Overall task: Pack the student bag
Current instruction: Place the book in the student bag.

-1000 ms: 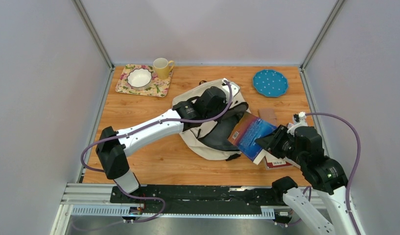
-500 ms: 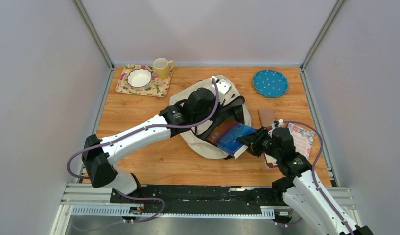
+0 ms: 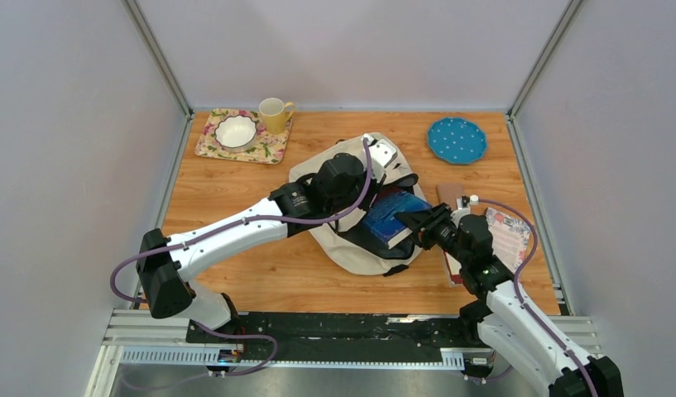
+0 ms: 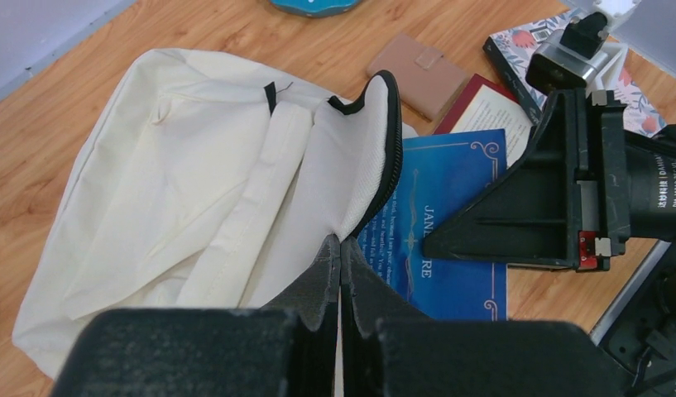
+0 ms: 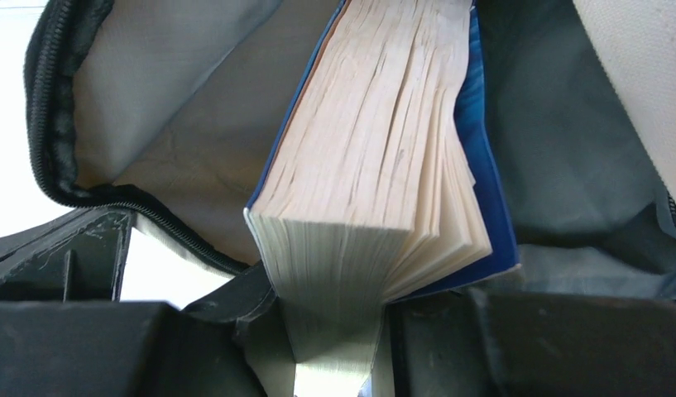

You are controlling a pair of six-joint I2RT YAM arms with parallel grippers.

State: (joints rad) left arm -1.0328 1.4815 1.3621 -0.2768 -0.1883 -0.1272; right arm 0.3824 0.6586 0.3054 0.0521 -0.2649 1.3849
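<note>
Bag (image 3: 338,248): cream fabric, black zip edge, grey lining. It lies mid-surface with its mouth open to the right. Left gripper (image 4: 341,246) pinched tight on the zip rim, holding the flap up. Right gripper (image 3: 410,222) clamped on blue book (image 3: 390,211), half inside the mouth. Wooden surface (image 3: 235,265): tray (image 3: 203,147), bowl (image 3: 236,130), mug (image 3: 273,114) far left, plate (image 3: 457,139) far right. Pale walls (image 3: 69,165).

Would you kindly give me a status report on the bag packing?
Left gripper shut on rim of student bag, holding it open. Right gripper shut on blue book, partly inside bag. No obstruction seen inside.
</note>
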